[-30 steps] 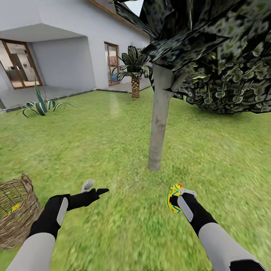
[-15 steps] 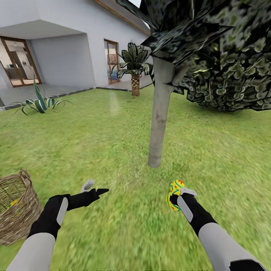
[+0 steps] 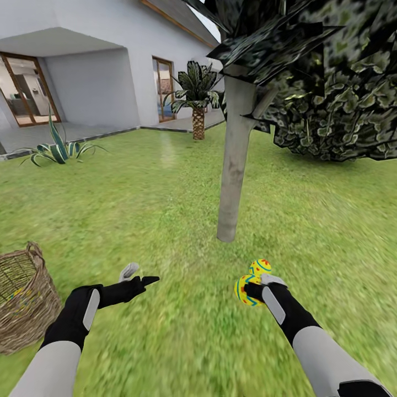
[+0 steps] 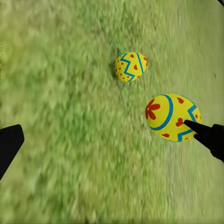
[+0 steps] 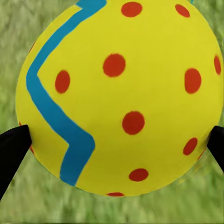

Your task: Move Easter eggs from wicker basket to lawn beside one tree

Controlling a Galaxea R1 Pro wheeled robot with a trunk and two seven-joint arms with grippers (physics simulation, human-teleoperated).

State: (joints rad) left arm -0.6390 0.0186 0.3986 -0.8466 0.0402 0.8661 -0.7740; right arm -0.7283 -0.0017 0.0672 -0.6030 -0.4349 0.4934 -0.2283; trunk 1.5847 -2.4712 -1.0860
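Yellow eggs, three counted in the head view: one (image 3: 246,290) at lower centre between the right gripper (image 3: 255,290) fingers, a second (image 3: 259,267) just above it on the lawn (image 3: 165,209), below the grey tree (image 3: 234,160) trunk, a third showing through the wicker of the basket. Our left gripper (image 3: 138,275) spreads empty, lower left of centre. One wicker basket (image 3: 25,300) at the left edge.

Left wrist view: we count two eggs, one (image 4: 130,66) upper centre on grass, one (image 4: 172,117) at right by a dark fingertip (image 4: 207,133).

Right wrist view: one egg (image 5: 121,93) fills the frame's centre, pinched between both fingers (image 5: 11,149).
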